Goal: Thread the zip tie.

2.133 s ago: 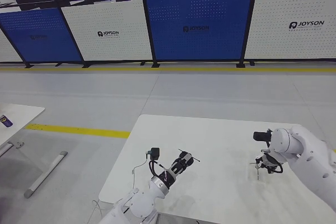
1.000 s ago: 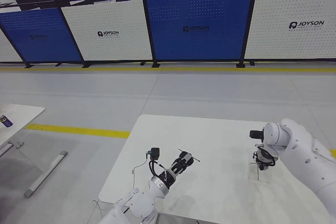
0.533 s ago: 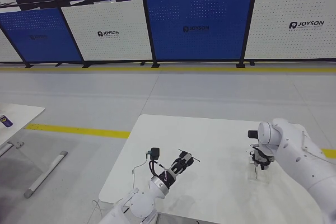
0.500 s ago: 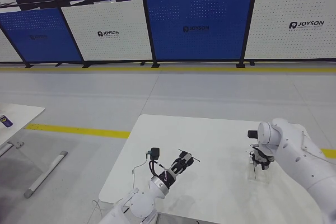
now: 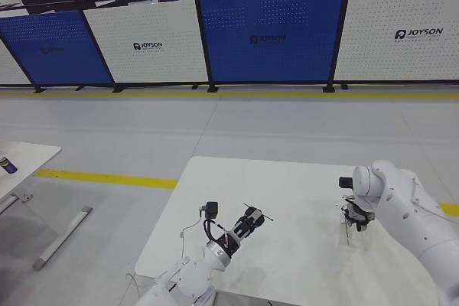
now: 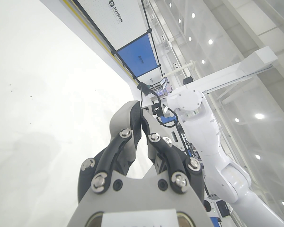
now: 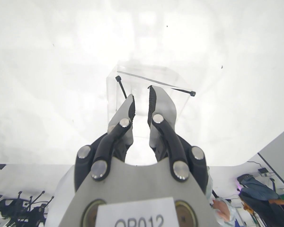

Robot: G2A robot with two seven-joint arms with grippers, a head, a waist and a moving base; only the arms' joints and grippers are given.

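Pinching thin black zip tie (image 5: 268,218), left tool (image 6: 140,113) has ribbed pads pressed together near table (image 5: 291,183) front edge. Right tool (image 7: 141,95) is slightly spread over clear square box (image 7: 112,105) holding two spare ties (image 7: 156,81), near the right edge.

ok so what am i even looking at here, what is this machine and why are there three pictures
It is a two-armed robot working at a white table. One picture looks down from a camera above its arms. The other two come from a small camera on each wrist, so the metal fingers in front are that arm's own gripper.

The left gripper is shut on a thin black zip tie.

The right gripper is open and holds nothing. It hangs over a small clear box. A long zip tie lies across the box's top, and a slanted zip tie pokes up beside one finger.
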